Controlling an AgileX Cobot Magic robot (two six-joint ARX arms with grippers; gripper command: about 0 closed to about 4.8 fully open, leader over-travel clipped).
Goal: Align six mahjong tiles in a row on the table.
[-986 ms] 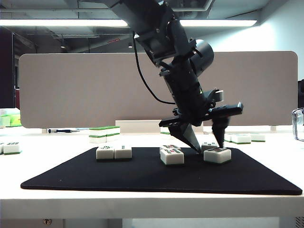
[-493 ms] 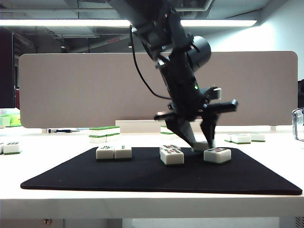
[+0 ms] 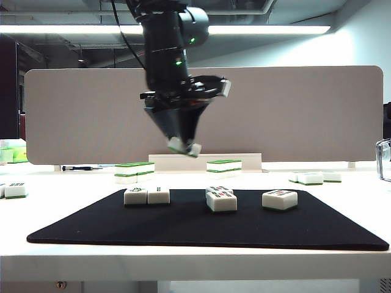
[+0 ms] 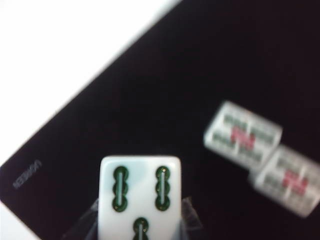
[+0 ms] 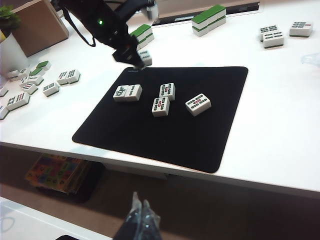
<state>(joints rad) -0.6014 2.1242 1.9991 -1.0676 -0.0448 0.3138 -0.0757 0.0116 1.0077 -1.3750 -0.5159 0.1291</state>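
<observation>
Mahjong tile (image 3: 184, 147) w/ green marks is clamped in the left end effector (image 3: 183, 145), held in the air well above the black mat (image 3: 201, 235), over its back-left part. Five other tiles lie on the mat: a touching pair (image 3: 146, 196) at left, two more (image 3: 220, 199) mid-mat, one (image 3: 280, 199) alone at right, w/ bare mat along the front edge. Right end effector (image 5: 139, 212) hangs off the desk's (image 3: 183, 265) front edge, tips pressed together, nothing held.

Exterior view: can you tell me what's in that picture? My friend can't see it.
The left gripper holds one mahjong tile in the air above a black mat on the white table. Five more tiles lie on the mat: two touching, two close together, one alone.
</observation>
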